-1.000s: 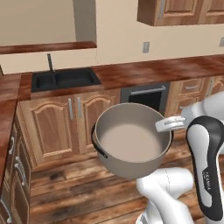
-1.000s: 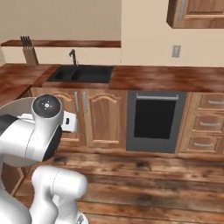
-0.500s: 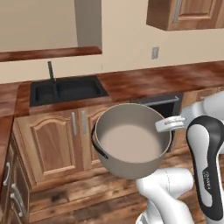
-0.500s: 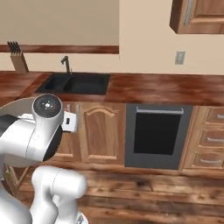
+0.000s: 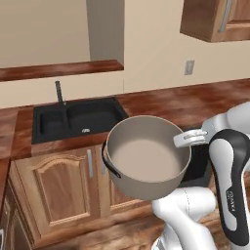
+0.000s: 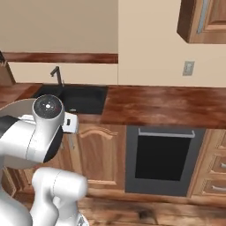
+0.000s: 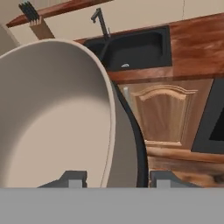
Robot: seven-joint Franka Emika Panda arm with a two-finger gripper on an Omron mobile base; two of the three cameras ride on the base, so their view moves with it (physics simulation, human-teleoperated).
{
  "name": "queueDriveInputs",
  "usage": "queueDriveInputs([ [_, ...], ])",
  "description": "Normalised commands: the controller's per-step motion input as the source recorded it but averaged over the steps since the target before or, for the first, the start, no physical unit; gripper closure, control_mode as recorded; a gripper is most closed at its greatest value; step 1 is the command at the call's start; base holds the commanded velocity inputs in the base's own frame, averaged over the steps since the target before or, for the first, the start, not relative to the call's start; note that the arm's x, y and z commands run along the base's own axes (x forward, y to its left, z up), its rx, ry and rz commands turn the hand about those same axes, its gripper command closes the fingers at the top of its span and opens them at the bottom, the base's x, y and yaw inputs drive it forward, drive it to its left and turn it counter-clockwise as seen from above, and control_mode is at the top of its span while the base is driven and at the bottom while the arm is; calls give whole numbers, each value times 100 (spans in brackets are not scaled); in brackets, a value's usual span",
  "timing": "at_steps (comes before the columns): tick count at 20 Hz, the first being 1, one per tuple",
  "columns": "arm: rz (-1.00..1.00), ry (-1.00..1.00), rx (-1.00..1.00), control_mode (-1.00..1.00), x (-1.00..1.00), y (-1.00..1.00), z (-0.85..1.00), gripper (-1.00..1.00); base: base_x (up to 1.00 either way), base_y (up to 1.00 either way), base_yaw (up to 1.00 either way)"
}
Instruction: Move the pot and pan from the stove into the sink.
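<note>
The gripper (image 7: 116, 178) is closed across the rim wall of the pot (image 5: 146, 156), one finger inside and one outside, and carries it in the air in front of the wooden cabinets (image 5: 53, 188), short of the sink (image 5: 78, 119). The pot, rigid metal and probably heavy for its width, hangs from one edge, so it may tilt or slip; a handle (image 5: 108, 163) looks too slim to offer a better hold. A reddish-brown counter (image 6: 167, 106) runs along the beige wall, with an oven (image 6: 161, 161) beneath it.
</note>
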Motion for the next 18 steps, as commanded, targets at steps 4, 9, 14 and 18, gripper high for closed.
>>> queueDriveInputs([
  [4, 0, 0, 0, 100, 0, 0, 0, 100, 87, 28, -1],
  [9, 0, 0, 0, 100, 0, 0, 0, 100, 78, 22, -2],
  [14, 0, 0, 0, 100, 0, 0, 0, 100, 70, 20, -2],
  [18, 0, 0, 0, 100, 0, 0, 0, 100, 58, 19, -2],
])
